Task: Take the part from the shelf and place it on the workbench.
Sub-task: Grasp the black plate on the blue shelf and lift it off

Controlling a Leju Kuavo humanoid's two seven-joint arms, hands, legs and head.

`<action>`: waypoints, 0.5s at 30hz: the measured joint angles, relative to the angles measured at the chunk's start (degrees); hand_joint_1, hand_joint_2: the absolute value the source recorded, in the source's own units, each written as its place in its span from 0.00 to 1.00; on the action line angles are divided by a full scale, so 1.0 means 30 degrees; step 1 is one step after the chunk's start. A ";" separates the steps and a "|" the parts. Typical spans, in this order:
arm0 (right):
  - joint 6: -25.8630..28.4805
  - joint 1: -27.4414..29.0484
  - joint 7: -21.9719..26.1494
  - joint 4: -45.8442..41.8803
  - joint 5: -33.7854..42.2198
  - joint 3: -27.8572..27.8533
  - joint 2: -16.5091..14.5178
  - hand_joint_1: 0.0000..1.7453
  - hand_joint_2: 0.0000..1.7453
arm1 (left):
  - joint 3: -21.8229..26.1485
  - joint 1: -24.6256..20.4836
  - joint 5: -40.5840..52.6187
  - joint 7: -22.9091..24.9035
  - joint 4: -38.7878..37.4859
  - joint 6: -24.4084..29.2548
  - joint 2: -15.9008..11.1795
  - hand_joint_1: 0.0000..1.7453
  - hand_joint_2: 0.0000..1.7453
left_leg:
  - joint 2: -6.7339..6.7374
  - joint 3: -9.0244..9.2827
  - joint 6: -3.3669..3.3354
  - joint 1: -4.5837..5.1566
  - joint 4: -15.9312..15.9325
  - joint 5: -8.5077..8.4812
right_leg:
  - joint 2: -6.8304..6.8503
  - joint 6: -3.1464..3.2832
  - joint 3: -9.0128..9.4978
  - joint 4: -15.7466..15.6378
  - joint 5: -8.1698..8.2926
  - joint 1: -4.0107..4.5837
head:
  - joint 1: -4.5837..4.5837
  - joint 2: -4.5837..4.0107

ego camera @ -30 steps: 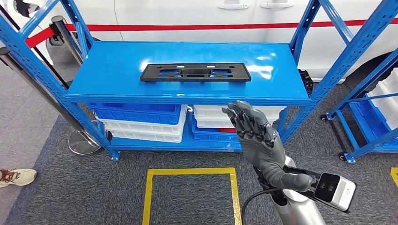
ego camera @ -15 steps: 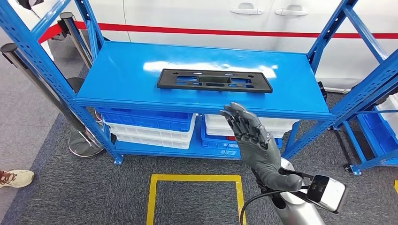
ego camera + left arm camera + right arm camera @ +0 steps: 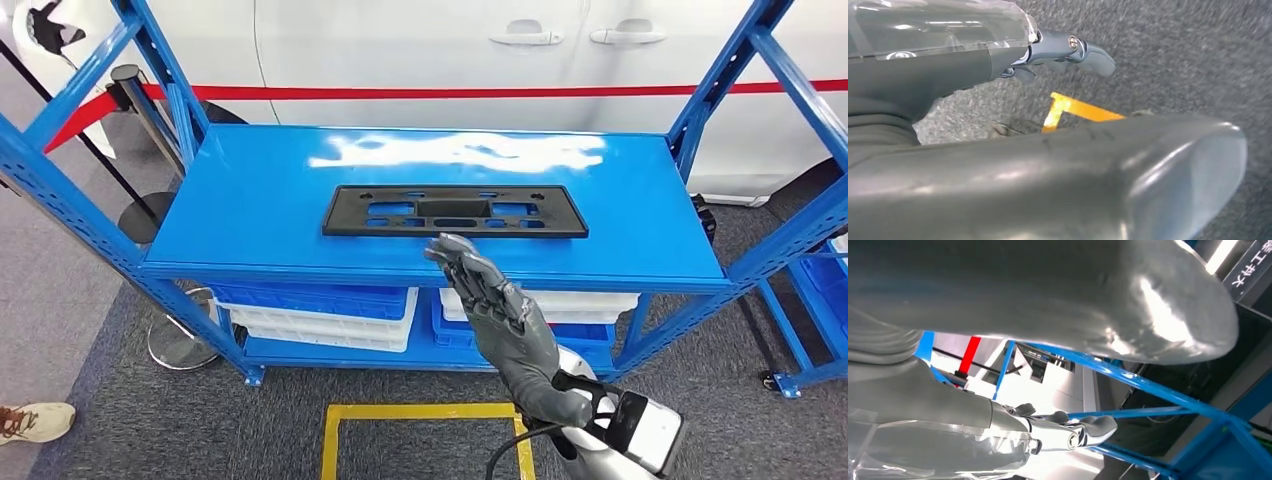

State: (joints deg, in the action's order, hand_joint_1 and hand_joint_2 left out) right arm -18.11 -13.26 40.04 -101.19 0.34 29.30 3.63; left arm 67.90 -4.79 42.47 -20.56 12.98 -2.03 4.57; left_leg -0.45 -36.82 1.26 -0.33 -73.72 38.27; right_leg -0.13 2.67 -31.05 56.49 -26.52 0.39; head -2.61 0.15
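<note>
right hand (image 3: 505, 320): fingers apart, holding nothing, raised before shelf (image 3: 250, 215) edge | part (image 3: 455, 211): flat on shelf (untouched) | left hand (image 3: 1068, 50): grip unclear

One black part (image 3: 455, 211), six bins under the shelf (image 3: 250, 200), one shoe (image 3: 35, 421).

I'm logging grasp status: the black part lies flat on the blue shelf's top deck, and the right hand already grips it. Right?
Not quite. In the head view the right hand holds nothing; its fingers are spread just short of the black part. The part does lie flat on the blue shelf.
</note>
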 joint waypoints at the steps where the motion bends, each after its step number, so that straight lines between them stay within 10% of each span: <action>1: 0.0011 -0.0003 -0.0036 0.0082 -0.0051 0.0065 -0.0053 0.00 0.00 | -0.0005 0.0029 0.0024 0.0014 0.0000 0.0007 -0.0031 0.00 0.00 | 0.0009 -0.0318 0.0137 -0.0091 0.0355 0.0012 | -0.0022 -0.0112 0.0376 0.0003 -0.0290 -0.0107 | 0.0004 0.0000; 4: -0.0002 -0.0016 -0.0284 0.0374 -0.0047 0.0244 -0.0188 0.00 0.00 | -0.0024 0.0119 0.0080 0.0122 -0.0004 0.0076 -0.0109 0.00 0.00 | 0.0160 -0.0385 0.0404 -0.0370 0.3333 -0.3134 | -0.0036 -0.0526 0.1407 0.0164 -0.1242 -0.0345 | -0.0018 0.0000; 6: -0.0031 -0.0059 -0.0512 0.0605 0.0168 0.0343 -0.0244 0.00 0.00 | -0.0046 0.0154 0.0137 0.0241 -0.0011 0.0146 -0.0120 0.00 0.00 | 0.0261 -0.0369 0.0130 -0.0405 0.4437 -0.4859 | -0.0057 -0.0847 0.1718 0.0312 -0.1774 -0.0334 | -0.0040 0.0000; 10: -0.0178 -0.0188 -0.0943 0.0863 0.0676 0.0477 -0.0309 0.00 1.00 | -0.0131 0.0115 0.0315 0.0386 -0.0015 0.0502 -0.0127 0.00 0.00 | 0.0199 -0.0219 -0.0447 -0.0349 0.4504 -0.4955 | -0.0053 -0.1271 0.1749 0.0588 -0.1840 -0.0362 | -0.0015 0.0000; 15: -0.0655 -0.0070 -0.1570 0.1624 0.1064 0.0561 -0.0310 0.00 1.00 | -0.0160 0.0104 0.0486 0.0745 -0.0015 0.0811 -0.0182 0.00 0.00 | 0.0107 0.0507 -0.0767 -0.0369 0.4911 -0.4533 | -0.0018 -0.1579 -0.1512 0.5345 -0.3151 -0.0412 | 0.0080 0.0000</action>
State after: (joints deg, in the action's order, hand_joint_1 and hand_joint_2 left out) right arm -20.08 -13.47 35.33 -96.31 3.54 30.99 2.70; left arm 67.42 -4.47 43.93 -18.33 12.94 0.40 4.03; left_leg -0.13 -35.30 -1.04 -1.44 -58.98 24.67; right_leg -0.18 -2.06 -35.58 72.53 -35.98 -0.84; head -2.37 0.15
